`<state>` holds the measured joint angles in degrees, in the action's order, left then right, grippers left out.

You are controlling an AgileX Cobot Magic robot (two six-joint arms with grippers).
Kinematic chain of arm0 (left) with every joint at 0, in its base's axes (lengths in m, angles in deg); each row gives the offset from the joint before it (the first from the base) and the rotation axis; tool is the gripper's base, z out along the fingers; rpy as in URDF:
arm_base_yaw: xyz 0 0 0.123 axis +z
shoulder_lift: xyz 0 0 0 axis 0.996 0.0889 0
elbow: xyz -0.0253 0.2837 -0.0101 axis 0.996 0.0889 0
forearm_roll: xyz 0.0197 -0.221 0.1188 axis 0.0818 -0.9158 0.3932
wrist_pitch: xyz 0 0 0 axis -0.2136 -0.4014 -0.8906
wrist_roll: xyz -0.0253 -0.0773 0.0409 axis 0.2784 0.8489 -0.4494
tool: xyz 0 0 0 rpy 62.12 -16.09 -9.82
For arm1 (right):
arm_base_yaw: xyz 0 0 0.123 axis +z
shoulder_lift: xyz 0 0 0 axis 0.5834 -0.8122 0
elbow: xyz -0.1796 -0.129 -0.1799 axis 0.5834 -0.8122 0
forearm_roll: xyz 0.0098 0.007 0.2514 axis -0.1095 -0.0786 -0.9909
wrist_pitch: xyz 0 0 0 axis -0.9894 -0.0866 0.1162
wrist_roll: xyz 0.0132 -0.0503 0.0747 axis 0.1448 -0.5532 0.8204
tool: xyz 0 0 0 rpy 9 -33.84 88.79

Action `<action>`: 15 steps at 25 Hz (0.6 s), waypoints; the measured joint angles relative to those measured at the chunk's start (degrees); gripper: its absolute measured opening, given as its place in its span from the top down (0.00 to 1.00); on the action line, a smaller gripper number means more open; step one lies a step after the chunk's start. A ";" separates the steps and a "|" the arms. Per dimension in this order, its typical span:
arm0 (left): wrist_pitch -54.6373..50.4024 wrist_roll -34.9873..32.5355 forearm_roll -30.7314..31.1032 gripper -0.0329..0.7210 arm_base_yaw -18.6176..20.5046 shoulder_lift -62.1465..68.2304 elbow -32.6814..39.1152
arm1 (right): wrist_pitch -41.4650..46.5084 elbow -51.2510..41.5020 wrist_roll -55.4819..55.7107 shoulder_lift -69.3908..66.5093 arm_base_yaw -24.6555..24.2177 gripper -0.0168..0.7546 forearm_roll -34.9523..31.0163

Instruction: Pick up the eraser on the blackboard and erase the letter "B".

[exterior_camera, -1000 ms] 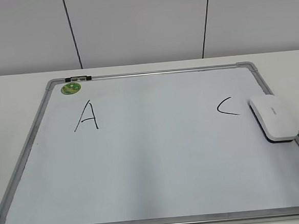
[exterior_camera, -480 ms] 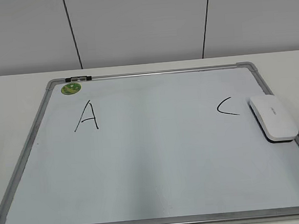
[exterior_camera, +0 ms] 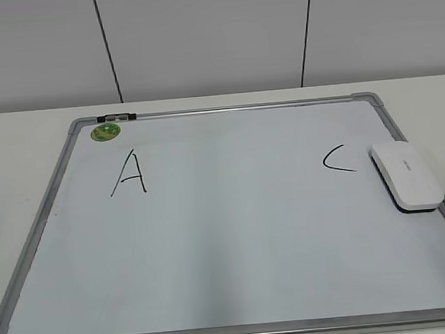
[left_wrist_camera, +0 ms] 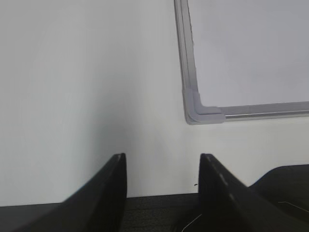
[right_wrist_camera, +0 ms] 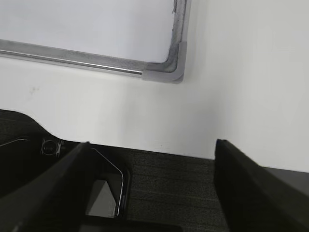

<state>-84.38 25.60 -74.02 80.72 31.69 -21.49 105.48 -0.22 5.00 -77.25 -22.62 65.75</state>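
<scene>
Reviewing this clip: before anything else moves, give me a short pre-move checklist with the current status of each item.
1. Letter "B" gone from the whiteboard: ok; only "A" and "C" show, with bare board between them.
2. Eraser set down: ok; it lies flat at the board's right edge, beside the "C", untouched.
3. Left end effector empty: ok; fingers apart, nothing between them, off the board's corner.
4. Right end effector empty: ok; fingers wide apart over the table edge.
5. Arms clear of the board: ok; none appears in the exterior view.
6. Faint residue where the "B" was: cannot tell.
</scene>
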 joint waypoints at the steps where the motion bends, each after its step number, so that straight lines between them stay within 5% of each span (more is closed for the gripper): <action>1: 0.00 0.00 0.00 0.47 0.00 0.00 0.10 | -0.55 -0.43 0.00 0.00 0.00 0.24 -0.10; 15: 0.22 0.00 0.10 0.50 0.00 0.00 0.10 | -2.21 -1.52 -3.59 0.00 0.00 0.24 -1.10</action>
<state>-84.17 25.60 -73.92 80.72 31.69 -21.39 103.28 -1.74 1.41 -77.25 -22.62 64.65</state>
